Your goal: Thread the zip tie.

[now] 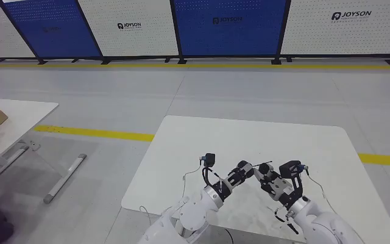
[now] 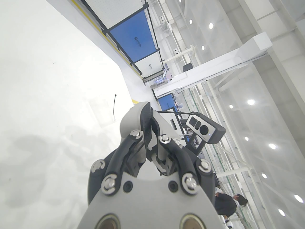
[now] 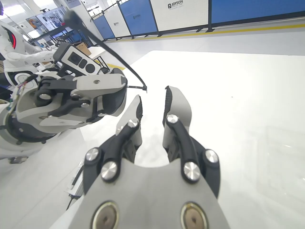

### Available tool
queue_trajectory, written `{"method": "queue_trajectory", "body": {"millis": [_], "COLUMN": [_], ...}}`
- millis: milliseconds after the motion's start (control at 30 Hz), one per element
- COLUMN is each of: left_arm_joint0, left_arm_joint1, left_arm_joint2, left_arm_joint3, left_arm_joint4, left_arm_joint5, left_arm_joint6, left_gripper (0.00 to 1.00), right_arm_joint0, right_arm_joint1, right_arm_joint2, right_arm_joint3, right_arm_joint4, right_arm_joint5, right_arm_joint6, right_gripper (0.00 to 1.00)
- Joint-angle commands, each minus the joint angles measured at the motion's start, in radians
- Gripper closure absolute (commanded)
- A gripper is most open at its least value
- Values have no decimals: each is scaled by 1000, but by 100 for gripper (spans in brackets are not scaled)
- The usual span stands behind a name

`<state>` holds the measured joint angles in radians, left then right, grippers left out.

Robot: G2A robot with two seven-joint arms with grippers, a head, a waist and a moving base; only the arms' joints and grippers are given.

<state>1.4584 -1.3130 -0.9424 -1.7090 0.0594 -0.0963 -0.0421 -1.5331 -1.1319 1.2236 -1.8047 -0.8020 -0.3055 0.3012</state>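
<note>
1. Left pincer (image 2: 148,114) is clamped tight on the zip tie (image 3: 119,59). A short stub runs from its tips to a sharp kink, and from there the long black strap sweeps up and away, all of it in the air above the desk (image 3: 226,84).
2. Right pincer (image 3: 153,94) sits just beside that kink, jaws apart with nothing between them, and the kink hovers just off its fingertips.
3. Step in hand, I'd say: the right side takes the free strap so the tail can be fed to the head. I can't make out which end is the head, or whether any of it is through yet.
4. To do it well, close on the strap near the kink, not far up it. A long free length will flop and miss the slot.
5. Grip the flat faces, so the strap can't twist between the pads.
6. The left side should hold firm and level. The two pincers are very near each other, so the approach wants to be slow and straight, with no knocking of fingers.
7. One risk: a hard pinch right at the kink may spring the strap out of the left grip and down onto the desk.
</note>
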Motion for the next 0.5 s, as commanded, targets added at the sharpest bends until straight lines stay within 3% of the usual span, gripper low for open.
{"method": "queue_trajectory", "body": {"millis": [0, 467], "left_arm_joint0": [1, 0], "left_arm_joint1": [0, 2], "left_arm_joint2": [0, -1], "left_arm_joint3": [0, -1], "left_arm_joint4": [0, 2], "left_arm_joint5": [0, 7], "left_arm_joint6": [-1, -12], "left_gripper": [100, 100], "right_arm_joint0": [1, 11], "right_arm_joint1": [-1, -2], "right_arm_joint2": [-3, -6], "right_arm_joint3": [0, 0], "right_arm_joint4": [-2, 3], "right_arm_joint5": [1, -9], "right_arm_joint6": [0, 6], "right_gripper": [75, 93]}}
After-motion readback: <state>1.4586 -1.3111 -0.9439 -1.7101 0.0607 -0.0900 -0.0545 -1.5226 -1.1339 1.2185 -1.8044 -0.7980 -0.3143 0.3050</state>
